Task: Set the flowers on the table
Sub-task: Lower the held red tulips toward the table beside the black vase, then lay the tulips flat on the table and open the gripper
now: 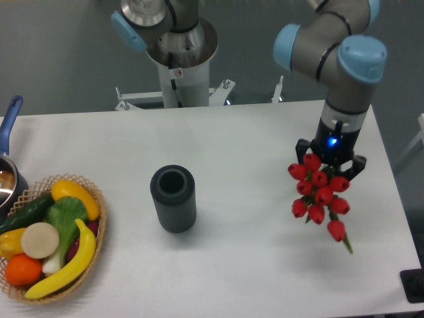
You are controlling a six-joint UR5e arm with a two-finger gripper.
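The gripper [329,161] points downward over the right part of the white counter [252,139]. Its dark fingers [302,148] show on either side of the flowers [320,194], closed around the bunch just above the red blooms. The flowers are a cluster of red tulips hanging below the gripper, with one bloom lower than the rest and a thin green stem end [346,244] pointing toward the near right. Whether the lowest bloom touches the counter cannot be determined from this view. A blue light [332,140] is lit on the wrist above the fingers.

A dark ribbed cylindrical vase [173,198] stands upright near the middle of the counter, well apart from the flowers and to their left, with its mouth open toward the camera. At the near left edge sits a round wicker basket [93,246] holding produce: a yellow banana [69,265], an orange [23,269], a green leafy vegetable [65,215] and other items. A pot with a blue handle [9,122] is partly visible at the far left edge. The robot base [180,56] stands beyond the far edge of the counter.
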